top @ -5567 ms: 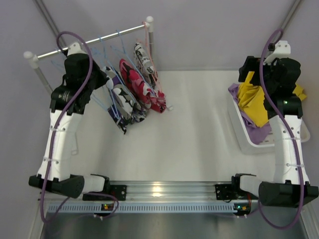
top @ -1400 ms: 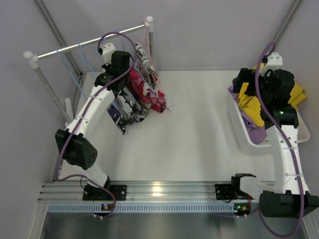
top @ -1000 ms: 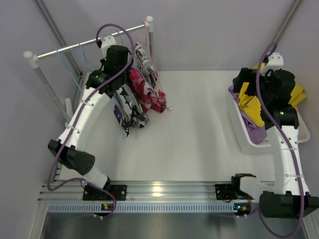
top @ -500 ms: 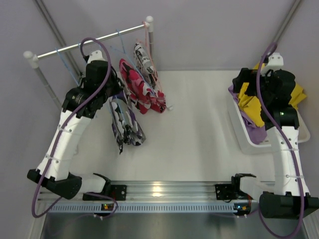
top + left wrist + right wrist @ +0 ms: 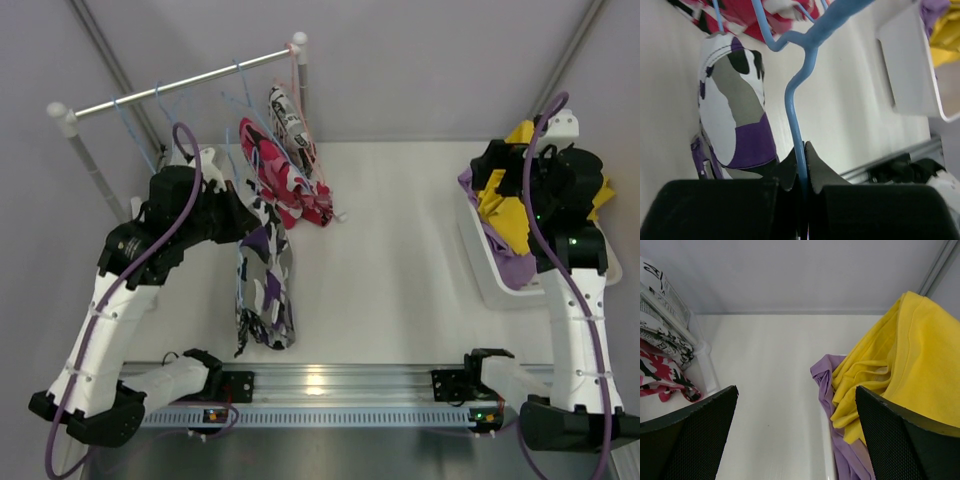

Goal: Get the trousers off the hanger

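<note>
My left gripper (image 5: 240,222) is shut on the wire of a blue hanger (image 5: 795,110), pinched between its fingertips (image 5: 802,167). The hanger is off the rail and carries trousers (image 5: 265,290) in a black, white and purple print, which dangle toward the near edge of the table; they also show in the left wrist view (image 5: 735,100). Pink-red print trousers (image 5: 275,175) and black-and-white print trousers (image 5: 285,115) hang on the rack. My right gripper (image 5: 795,435) is open and empty, beside yellow trousers (image 5: 900,355) and lilac trousers (image 5: 832,390).
The rack's metal rail (image 5: 180,85) runs across the back left, with blue hangers (image 5: 160,100) on it. A white basket (image 5: 485,280) at the right holds the yellow and lilac pairs. Grey walls close the back and sides.
My left arm has drawn back from the rail toward the near side, carrying the blue hanger and its print trousers off the rack. The right arm has barely shifted.
</note>
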Controlling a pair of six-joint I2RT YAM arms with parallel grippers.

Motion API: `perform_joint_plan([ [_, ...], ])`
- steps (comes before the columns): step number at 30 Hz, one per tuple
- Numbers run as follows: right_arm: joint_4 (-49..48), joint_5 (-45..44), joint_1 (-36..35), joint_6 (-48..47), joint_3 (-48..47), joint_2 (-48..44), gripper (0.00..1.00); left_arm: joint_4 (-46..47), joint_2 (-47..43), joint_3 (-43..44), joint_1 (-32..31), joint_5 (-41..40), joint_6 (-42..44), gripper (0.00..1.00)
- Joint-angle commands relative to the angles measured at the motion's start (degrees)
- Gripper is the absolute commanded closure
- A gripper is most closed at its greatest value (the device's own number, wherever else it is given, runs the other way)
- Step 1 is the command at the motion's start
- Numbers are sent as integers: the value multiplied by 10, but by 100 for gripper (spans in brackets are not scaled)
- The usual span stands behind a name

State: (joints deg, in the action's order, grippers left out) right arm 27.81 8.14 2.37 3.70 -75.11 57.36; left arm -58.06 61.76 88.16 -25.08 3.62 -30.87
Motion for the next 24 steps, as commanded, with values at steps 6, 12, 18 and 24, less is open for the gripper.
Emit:
perform_joint_plan([
  [6,17,-17,-8,6,-21,-33,1,33,-35,-57,-8,280,51,100],
  [12,15,-21,-8,10,-9,-38,1,-49,-8,-48,-65,336,128,100],
  [18,8,-19,-9,11,-2,-33,1,-32,-12,-79,-106,385,123,100],
  [24,5,-12,-9,11,0,-25,1,-5,61,-20,-180,338,116,100],
])
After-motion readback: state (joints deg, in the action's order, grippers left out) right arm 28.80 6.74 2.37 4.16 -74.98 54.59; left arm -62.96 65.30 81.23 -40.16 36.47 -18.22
